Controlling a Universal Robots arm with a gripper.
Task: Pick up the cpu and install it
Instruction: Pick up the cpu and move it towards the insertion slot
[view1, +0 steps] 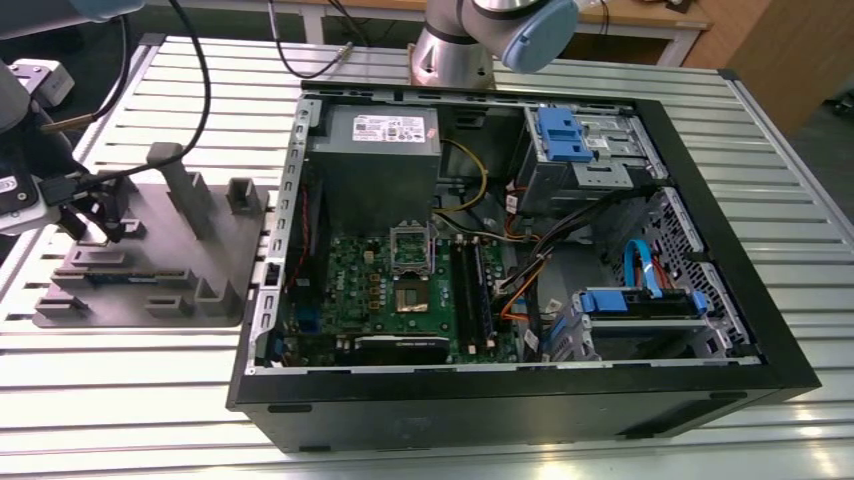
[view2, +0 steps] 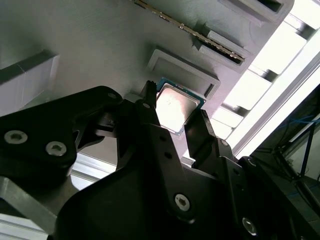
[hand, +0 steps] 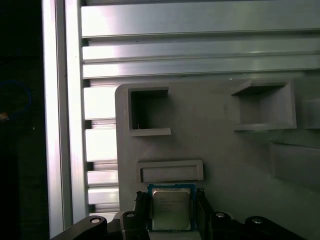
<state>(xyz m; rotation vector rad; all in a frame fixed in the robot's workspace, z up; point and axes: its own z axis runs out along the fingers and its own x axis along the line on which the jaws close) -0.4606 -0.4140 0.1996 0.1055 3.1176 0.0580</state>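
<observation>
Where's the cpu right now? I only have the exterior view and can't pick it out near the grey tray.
Observer: In the first wrist view the cpu sits silver side up against the fixture tray, right at the gripper.
Operator: What's beside it on the tray?
Observer: A shallow rectangular frame moulded into the tray, close along one edge of the chip.
Operator: Is it lifted off yet?
Observer: I cannot tell. The second wrist view shows its green rim close to that frame.

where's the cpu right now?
In both wrist views the cpu is at the gripper, over the grey fixture tray, next to a shallow rectangular frame.
</observation>
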